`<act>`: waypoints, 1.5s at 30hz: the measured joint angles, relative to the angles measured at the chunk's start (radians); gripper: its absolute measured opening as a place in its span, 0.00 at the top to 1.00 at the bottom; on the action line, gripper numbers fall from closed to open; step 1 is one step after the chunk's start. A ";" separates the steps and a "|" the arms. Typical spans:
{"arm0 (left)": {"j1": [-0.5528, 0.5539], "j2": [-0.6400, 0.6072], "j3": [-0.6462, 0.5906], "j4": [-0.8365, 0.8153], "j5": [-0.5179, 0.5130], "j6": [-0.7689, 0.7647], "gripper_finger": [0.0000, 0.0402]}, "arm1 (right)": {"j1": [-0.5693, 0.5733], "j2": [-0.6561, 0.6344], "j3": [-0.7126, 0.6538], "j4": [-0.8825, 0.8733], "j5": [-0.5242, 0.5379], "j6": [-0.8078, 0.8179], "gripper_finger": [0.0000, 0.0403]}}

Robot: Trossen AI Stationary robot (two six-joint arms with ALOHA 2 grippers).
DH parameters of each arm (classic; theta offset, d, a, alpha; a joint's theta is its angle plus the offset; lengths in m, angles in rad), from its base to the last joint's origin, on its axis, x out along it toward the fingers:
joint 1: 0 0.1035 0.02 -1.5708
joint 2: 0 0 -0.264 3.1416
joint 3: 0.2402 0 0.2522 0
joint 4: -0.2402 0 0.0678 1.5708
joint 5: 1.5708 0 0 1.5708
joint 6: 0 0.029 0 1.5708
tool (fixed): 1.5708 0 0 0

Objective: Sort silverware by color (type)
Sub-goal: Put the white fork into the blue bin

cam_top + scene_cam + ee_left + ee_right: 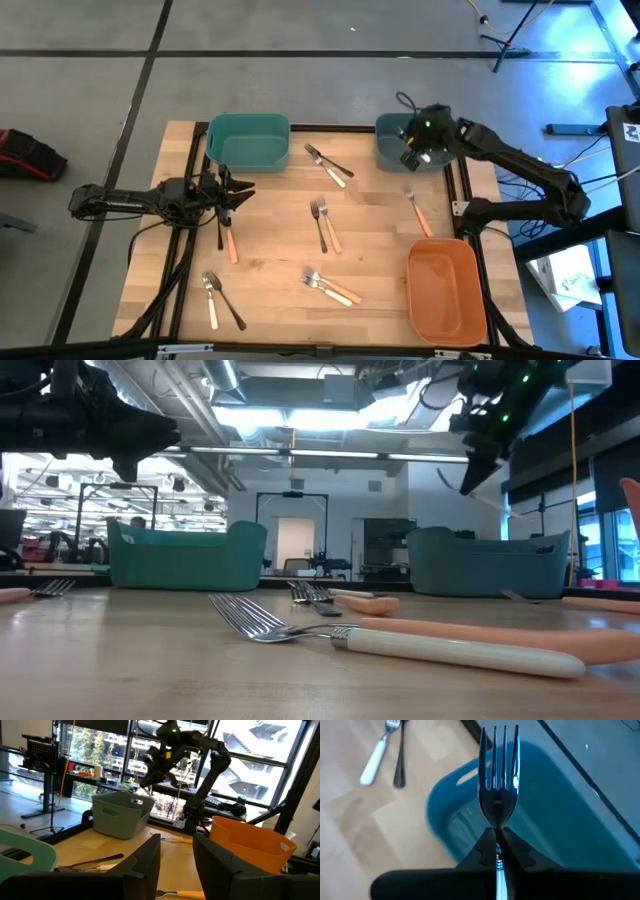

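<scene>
Two arms, both matte black, slim jointed tube links with bulkier round joints. Left arm [130,201]: black cables run down from its base across the table edge. Right arm [520,165]: green light glowing at the wrist, black cable looped near it. Left gripper [176,857]: two broad, flat, dark fingers [145,857] with squared tips. Right gripper [496,851]: black, narrow wedge-shaped tips.

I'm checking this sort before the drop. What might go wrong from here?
The right gripper pinches the white-handled fork only at its neck, so it may swing or slip. It hangs near the rim of the blue-grey bin, so a release could land outside. The left gripper waits above other forks.
</scene>
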 joint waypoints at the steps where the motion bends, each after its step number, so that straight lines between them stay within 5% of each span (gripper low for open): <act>1: 0.000 0.000 0.000 0.000 0.000 -0.001 0.73 | -0.029 0.014 -0.003 0.025 -0.024 -0.024 0.99; 12: 0.000 0.002 0.000 0.000 0.000 0.005 0.73 | -0.198 0.241 -0.006 0.133 -0.106 -0.096 0.99; 36: 0.000 0.002 0.000 0.000 -0.019 0.007 0.73 | -0.195 0.420 -0.006 0.120 -0.097 0.014 0.99; 45: 0.000 0.002 0.000 0.000 -0.019 0.006 0.73 | -0.195 0.418 0.007 0.104 -0.077 0.014 0.80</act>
